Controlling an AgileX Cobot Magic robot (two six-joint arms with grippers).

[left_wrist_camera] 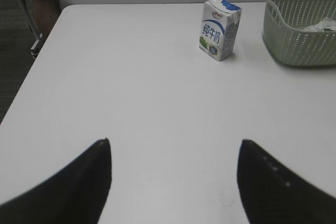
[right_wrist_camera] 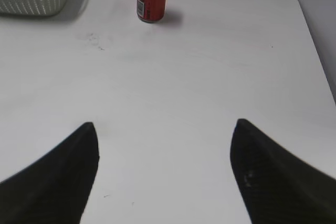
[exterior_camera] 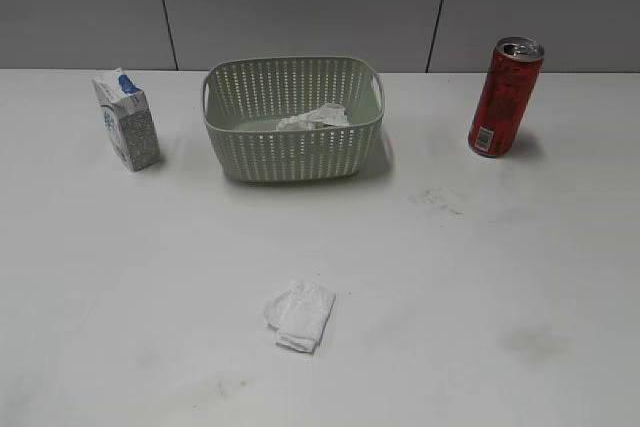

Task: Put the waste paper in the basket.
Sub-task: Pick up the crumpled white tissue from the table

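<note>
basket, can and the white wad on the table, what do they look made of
Basket: looks like matte moulded plastic, pale green, with even rows of slots.
Can: likely thin metal, with a shiny silver rim and glossy red print.
Wad: soft tissue paper, white, creased and crumpled.

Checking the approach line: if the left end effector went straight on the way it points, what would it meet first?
Mostly bare table. The open left end effector aims roughly at the carton, likely first; depth is unclear.
</note>
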